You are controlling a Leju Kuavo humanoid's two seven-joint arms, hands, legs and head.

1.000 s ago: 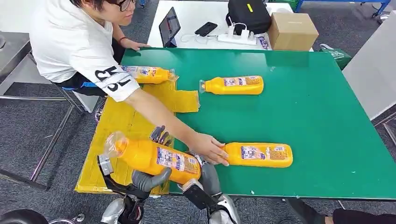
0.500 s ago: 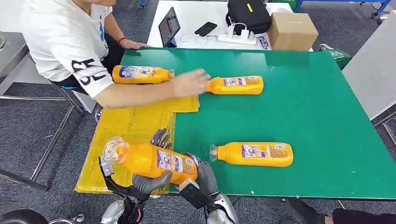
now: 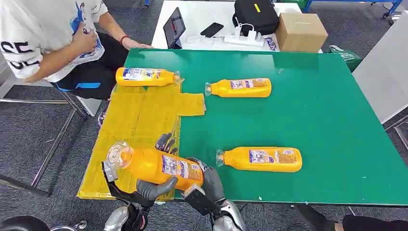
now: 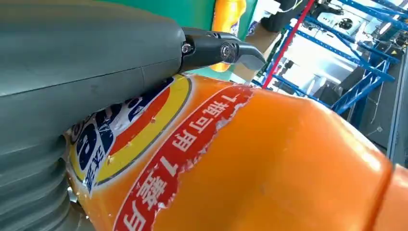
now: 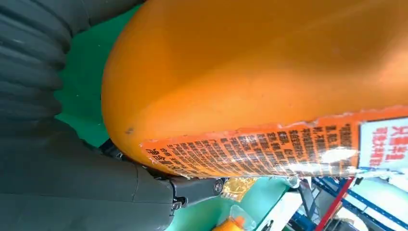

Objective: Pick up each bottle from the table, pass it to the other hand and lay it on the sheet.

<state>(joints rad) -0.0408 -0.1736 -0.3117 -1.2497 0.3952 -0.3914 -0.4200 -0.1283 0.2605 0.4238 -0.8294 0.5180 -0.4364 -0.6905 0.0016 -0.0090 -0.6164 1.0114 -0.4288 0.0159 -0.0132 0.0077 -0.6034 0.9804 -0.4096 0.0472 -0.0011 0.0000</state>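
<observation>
Bottle number one, the held bottle (image 3: pixel 156 166), sits nearest me, lying sideways above the near edge of the yellow sheet (image 3: pixel 130 125), cap toward my left. My left hand (image 3: pixel 149 188) is spread open around it, thumb against the label, and in the left wrist view the thumb (image 4: pixel 72 53) presses flat on the label. My right hand (image 3: pixel 209 180) cups the bottle's base end, fingers closed around it. So both hands are at it at once, which I read as the middle of the handover.

A little further out on the green counter (image 3: pixel 312 115), the near bottle (image 3: pixel 260 159) lies on its side, apart from my right hand. Beyond it the middle bottle (image 3: pixel 239 87) lies just past the sheet's flap. Furthest back, the far bottle (image 3: pixel 144 76) rests at the sheet's back edge; I cannot tell whether it counts as placed.

A person (image 3: pixel 53 33) sits at the far left corner, one hand resting there, the other at the chest.

By my reckoning, one transfer is underway and at least two bottles remain.
</observation>
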